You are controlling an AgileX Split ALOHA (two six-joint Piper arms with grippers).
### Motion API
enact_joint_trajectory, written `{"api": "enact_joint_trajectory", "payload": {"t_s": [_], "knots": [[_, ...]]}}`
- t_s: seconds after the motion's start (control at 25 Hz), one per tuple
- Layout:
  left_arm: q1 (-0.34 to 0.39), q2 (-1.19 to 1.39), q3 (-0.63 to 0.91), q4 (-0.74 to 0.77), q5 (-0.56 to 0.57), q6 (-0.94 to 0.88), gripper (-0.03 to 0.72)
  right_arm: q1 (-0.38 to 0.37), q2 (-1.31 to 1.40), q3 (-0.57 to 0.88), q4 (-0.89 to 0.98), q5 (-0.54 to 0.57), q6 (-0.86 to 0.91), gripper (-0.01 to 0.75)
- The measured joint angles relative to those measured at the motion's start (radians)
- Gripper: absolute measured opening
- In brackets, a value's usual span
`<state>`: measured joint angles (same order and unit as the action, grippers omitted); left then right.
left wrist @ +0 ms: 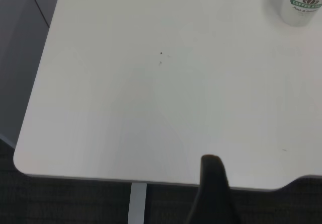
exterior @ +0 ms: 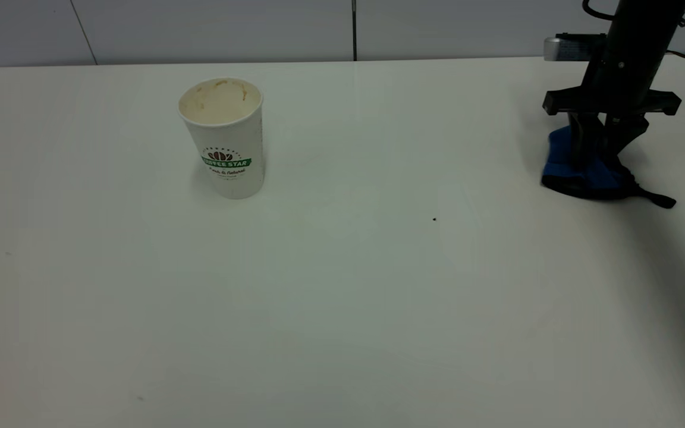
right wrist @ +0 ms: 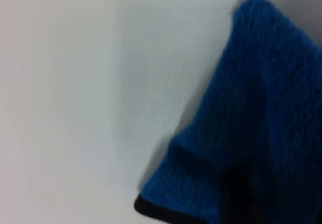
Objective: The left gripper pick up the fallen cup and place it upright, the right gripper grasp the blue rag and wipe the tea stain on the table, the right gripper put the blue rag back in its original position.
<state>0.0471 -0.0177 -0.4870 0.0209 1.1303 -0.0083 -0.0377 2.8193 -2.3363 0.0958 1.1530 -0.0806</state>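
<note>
The cup (exterior: 226,138) stands upright on the white table (exterior: 342,309), left of centre, with its green band facing me; it also shows in the left wrist view (left wrist: 301,5). My right gripper (exterior: 601,157) is at the far right, pointing down, opening on the blue rag (exterior: 580,172), which is bunched and resting on the table. The rag fills about the right half of the right wrist view (right wrist: 251,113). No tea stain shows in any view. My left gripper (left wrist: 213,183) is out of the exterior view; a dark part of it shows over the table's edge, far from the cup.
A tiny black speck (exterior: 434,219) lies on the table right of centre. The table's rounded corner and dark floor (left wrist: 60,199) show in the left wrist view. A grey wall runs behind the table.
</note>
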Motion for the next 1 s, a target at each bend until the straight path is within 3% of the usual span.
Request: {"api": "enact_joint_trajectory", "payload": {"t_s": [0.12,0.2,0.4,0.52,0.84,1.0], "knots": [[0.000,0.000,0.000,0.000,0.000,0.000,0.583,0.000,-0.018,0.000,-0.009,0.042,-0.025,0.660],[0.000,0.000,0.000,0.000,0.000,0.000,0.583,0.000,-0.044,-0.013,-0.010,0.053,-0.037,0.709],[0.000,0.000,0.000,0.000,0.000,0.000,0.583,0.008,-0.229,0.009,0.026,0.057,-0.063,0.724],[0.000,0.000,0.000,0.000,0.000,0.000,0.583,0.038,-0.394,0.099,0.027,0.059,-0.064,0.723],[0.000,0.000,0.000,0.000,0.000,0.000,0.583,0.146,-0.979,0.627,-0.001,0.069,-0.052,0.703],[0.000,0.000,0.000,0.000,0.000,0.000,0.583,0.165,-1.301,0.882,-0.006,0.074,-0.044,0.669]]}}
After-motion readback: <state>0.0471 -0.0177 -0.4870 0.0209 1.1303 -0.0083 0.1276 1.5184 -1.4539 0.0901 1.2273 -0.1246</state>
